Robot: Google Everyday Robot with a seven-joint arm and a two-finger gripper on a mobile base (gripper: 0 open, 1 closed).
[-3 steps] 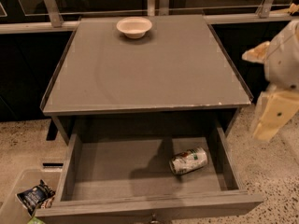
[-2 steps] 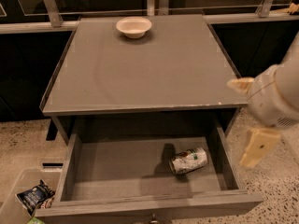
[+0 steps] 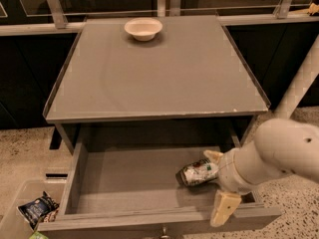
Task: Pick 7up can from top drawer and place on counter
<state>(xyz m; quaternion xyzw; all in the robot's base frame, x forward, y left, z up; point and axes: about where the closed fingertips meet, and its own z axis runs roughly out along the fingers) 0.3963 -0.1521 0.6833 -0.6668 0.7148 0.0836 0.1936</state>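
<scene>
The 7up can (image 3: 196, 174) lies on its side on the floor of the open top drawer (image 3: 124, 180), toward the right. My gripper (image 3: 218, 182) has come in from the right, low over the drawer's right end. It is open, with one finger (image 3: 213, 156) behind the can's right end and the other finger (image 3: 225, 208) in front, near the drawer's front wall. The fingers stand wide apart and do not squeeze the can. The counter (image 3: 159, 73) is the grey top above the drawer.
A white bowl (image 3: 143, 28) stands at the back of the counter. A bin (image 3: 15, 218) at the lower left holds a dark blue snack bag (image 3: 36, 207). A rail with posts (image 3: 55, 6) runs behind the counter. My arm (image 3: 299, 88) rises at the right.
My gripper has swung down and left from beside the counter's right edge into the drawer, up to the can's right end. The can has not moved.
</scene>
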